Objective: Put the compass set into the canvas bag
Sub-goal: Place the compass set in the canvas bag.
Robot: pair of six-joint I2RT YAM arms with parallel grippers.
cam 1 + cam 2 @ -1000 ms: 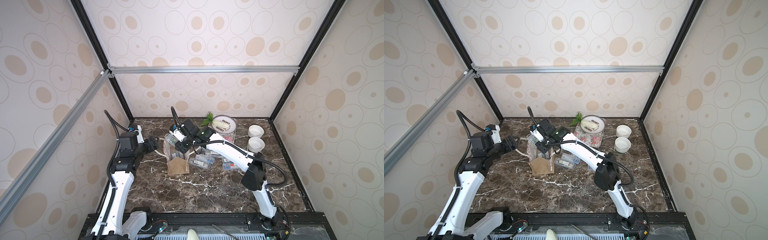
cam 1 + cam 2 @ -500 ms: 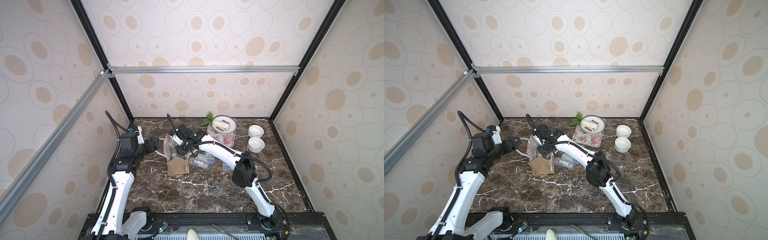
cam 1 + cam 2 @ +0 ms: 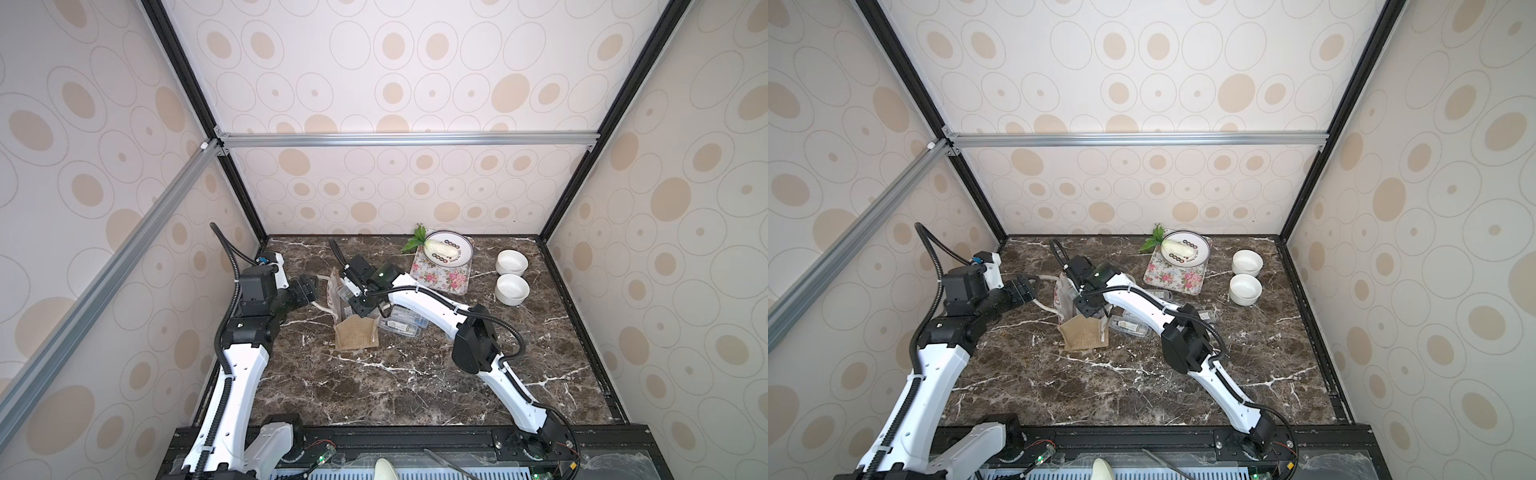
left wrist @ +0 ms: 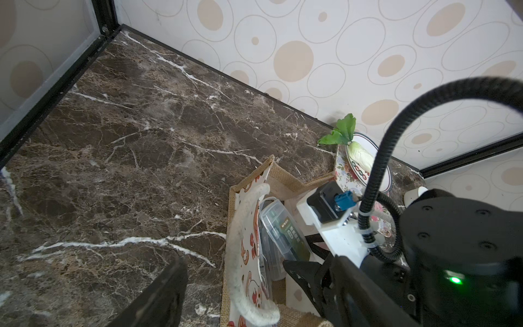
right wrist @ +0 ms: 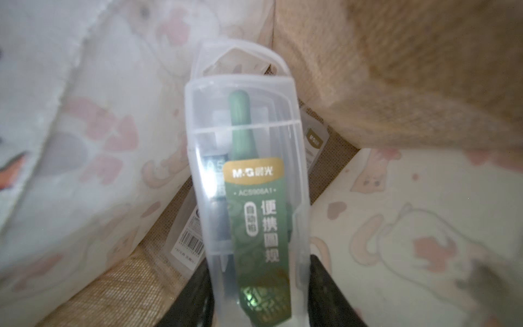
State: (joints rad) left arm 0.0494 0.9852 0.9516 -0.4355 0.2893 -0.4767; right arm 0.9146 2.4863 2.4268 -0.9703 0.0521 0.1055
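Observation:
The canvas bag (image 3: 356, 336) (image 3: 1084, 336) stands left of centre, its tan burlap front wall sagging forward. My right gripper (image 3: 360, 308) (image 3: 1086, 309) reaches down into its mouth, shut on the compass set (image 5: 249, 184), a clear plastic case with a green label. In the left wrist view this case (image 4: 283, 235) is tilted in the bag's mouth. A second clear case with a barcode (image 5: 189, 243) lies beneath it. My left gripper (image 3: 311, 291) (image 4: 233, 262) is open at the bag's left side, with the white rope handle (image 4: 240, 240) between its wide fingers.
Several clear cases (image 3: 401, 326) lie on the marble just right of the bag, under the right arm. At the back, a floral mat (image 3: 442, 274) carries a plate (image 3: 463, 257) with a white vegetable. Two white bowls (image 3: 512, 262) (image 3: 512, 289) stand far right.
My right arm has stretched further left and down, carrying the case deeper into the bag's mouth. The left arm has stayed where it was.

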